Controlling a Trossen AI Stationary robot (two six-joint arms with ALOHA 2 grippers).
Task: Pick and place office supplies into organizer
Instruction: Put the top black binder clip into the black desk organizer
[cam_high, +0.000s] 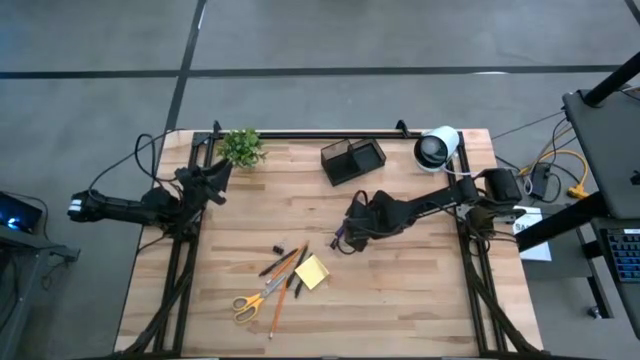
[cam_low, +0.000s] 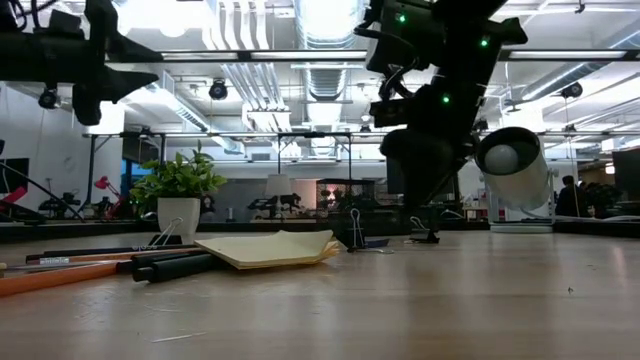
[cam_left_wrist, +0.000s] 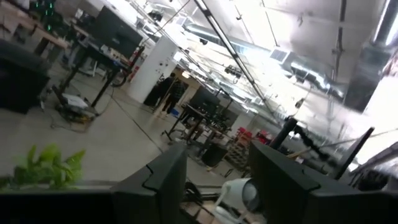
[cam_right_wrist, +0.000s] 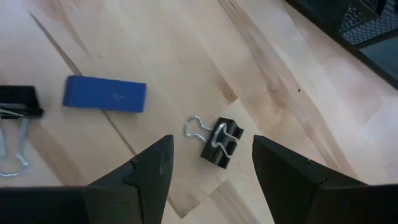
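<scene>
A small black binder clip (cam_right_wrist: 219, 144) is lying on the worktop (cam_high: 400, 290), between the spread-apart fingers of the right tool (cam_right_wrist: 211, 171) hovering above it, near the mesh organizer (cam_high: 352, 160). The left tool (cam_left_wrist: 214, 180), fingers apart, is waiting beside the plant (cam_high: 241, 146).

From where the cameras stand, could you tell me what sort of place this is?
Probably a robotics lab or open workshop. A wooden table bears the organizer and office supplies; beyond it are exposed ceiling ducts, benches with monitors and a concrete floor.
</scene>
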